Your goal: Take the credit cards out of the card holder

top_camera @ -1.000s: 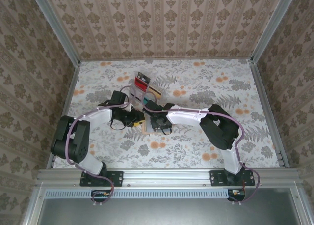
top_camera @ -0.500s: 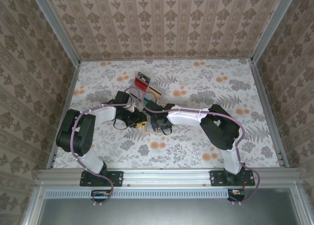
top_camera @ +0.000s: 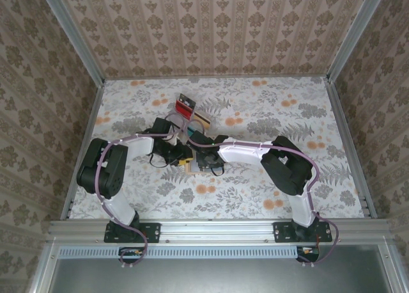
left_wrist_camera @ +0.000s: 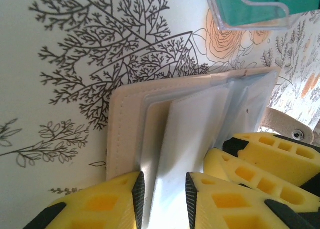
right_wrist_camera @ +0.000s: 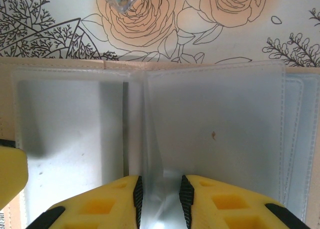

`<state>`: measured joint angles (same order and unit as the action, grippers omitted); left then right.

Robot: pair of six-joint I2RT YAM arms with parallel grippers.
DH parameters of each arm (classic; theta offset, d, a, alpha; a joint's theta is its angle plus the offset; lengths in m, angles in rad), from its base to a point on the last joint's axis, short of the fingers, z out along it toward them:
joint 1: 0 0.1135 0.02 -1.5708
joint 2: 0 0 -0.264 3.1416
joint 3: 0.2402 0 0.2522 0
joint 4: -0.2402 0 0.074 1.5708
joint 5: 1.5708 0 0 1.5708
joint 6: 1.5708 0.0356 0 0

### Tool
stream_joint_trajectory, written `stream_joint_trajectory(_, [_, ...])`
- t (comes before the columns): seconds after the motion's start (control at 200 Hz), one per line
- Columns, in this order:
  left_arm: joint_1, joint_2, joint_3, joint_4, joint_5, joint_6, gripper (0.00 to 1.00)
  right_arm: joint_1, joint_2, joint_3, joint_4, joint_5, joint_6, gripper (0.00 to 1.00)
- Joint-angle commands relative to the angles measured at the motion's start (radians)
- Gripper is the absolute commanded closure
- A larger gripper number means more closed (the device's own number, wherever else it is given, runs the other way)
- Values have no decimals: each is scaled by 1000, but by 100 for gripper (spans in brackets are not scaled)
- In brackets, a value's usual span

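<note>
The open card holder (left_wrist_camera: 121, 134) is at the fingertips, the left gripper (left_wrist_camera: 163, 191) and right gripper (right_wrist_camera: 160, 194) each part open at one of its frosted sleeves (right_wrist_camera: 215, 134), with extraction apparently barely begun.

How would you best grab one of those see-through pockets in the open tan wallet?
Probably one loose pocket leaf, a finger on each face, coming in from the card holder's open end along its spine, as the right gripper does. The leaves are thin and stitched at the spine, so only their free edges lift clear.
</note>
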<state>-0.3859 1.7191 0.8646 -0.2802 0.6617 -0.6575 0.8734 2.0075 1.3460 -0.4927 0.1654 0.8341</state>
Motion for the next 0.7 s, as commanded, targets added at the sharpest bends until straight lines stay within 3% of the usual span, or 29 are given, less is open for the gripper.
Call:
stream_joint_trajectory(0.0, [-8,20,19,-17,-11,22,68,-16,64,-59,-50,-17,6,68])
stream_joint_trajectory(0.695, [-13,26,14,49,95,35,76,-22,38,-75,3,-39,4,68])
